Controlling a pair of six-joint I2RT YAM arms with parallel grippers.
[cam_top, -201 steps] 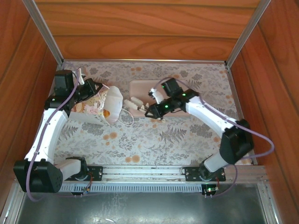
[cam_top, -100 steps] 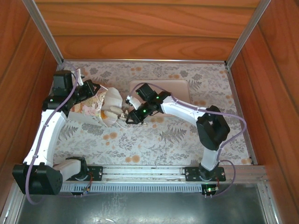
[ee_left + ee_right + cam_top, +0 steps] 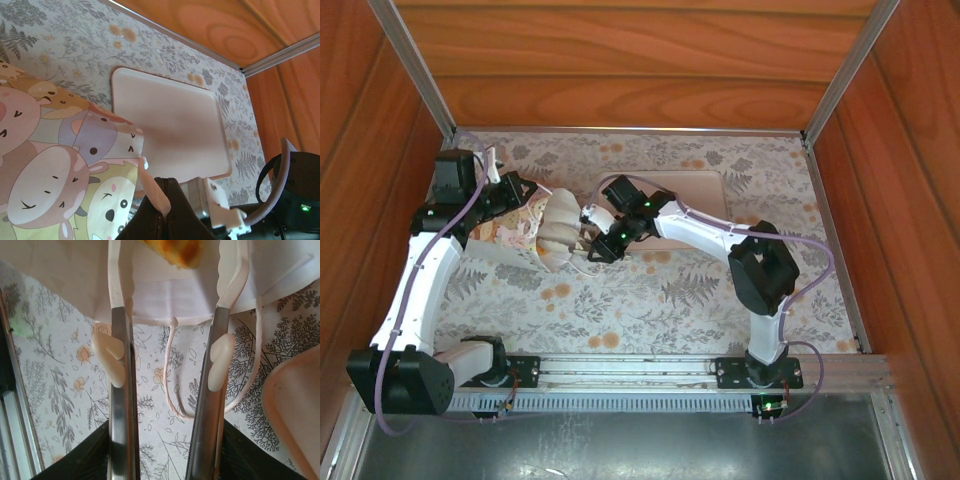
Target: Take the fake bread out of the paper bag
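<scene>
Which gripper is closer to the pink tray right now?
Right. The right gripper, jaws open at the mouth of the paper bag, sits just left of the pink tray. The left gripper pinches the bag farther left.

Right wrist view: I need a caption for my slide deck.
Open right tool at the paper bag mouth, golden fake bread just inside.

One paper bag (image 3: 555,225), one tray (image 3: 175,130), one pastry (image 3: 172,251)

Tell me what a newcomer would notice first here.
The paper bag lies on its side at the table's left, its handle pinched by the left gripper. The right gripper, open, reaches into its mouth, where a golden pastry shows. A pale pink tray sits farther back.
</scene>
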